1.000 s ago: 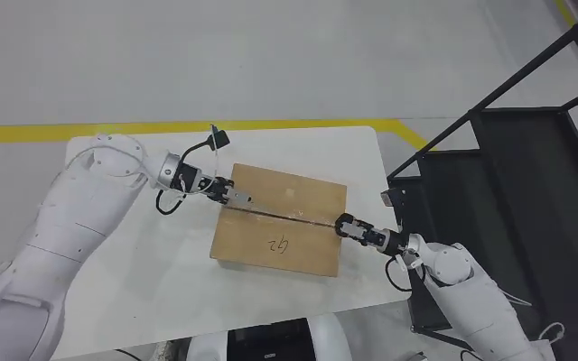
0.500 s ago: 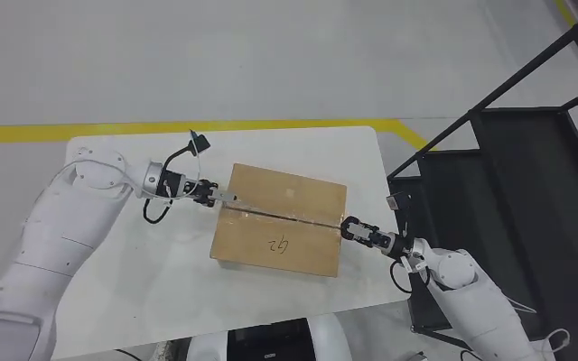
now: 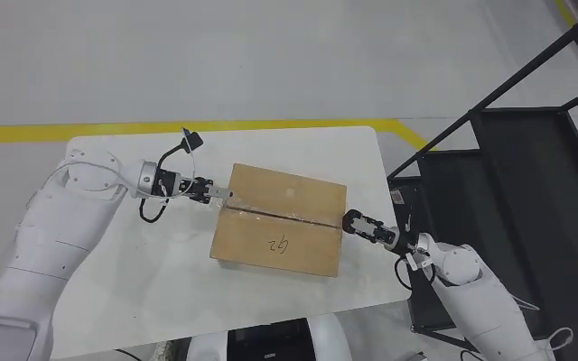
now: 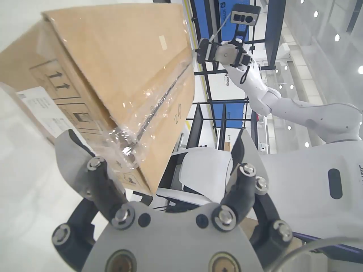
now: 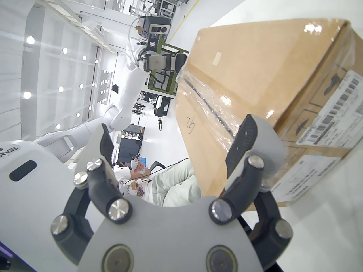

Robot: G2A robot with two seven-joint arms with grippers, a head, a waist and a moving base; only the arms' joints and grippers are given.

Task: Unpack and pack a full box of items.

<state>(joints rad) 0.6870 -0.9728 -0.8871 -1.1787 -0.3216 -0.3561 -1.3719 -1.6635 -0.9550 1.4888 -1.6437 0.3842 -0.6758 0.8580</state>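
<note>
A closed brown cardboard box [image 3: 280, 221] lies in the middle of the white table, its top seam sealed with clear tape [image 4: 158, 100] and a handwritten mark beside the seam. My left gripper [image 3: 221, 194] is open at the left end of the seam, just off the box edge; in the left wrist view the taped box corner [image 4: 127, 148] sits close to one finger [image 4: 71, 148] of the gripper [image 4: 154, 154]. My right gripper [image 3: 350, 219] is open at the right end of the seam, with one finger [image 5: 249, 137] in front of the box [image 5: 255, 80]. Neither gripper holds anything.
The white table [image 3: 135, 271] has bare room left of and in front of the box. A black metal stair frame [image 3: 506, 180] stands close to the table's right edge, beside my right arm. A yellow floor line [image 3: 90, 132] runs behind the table.
My left gripper has drawn back leftward from over the box top to its left edge. My right gripper has pulled back a little to the right, off the box's right end.
</note>
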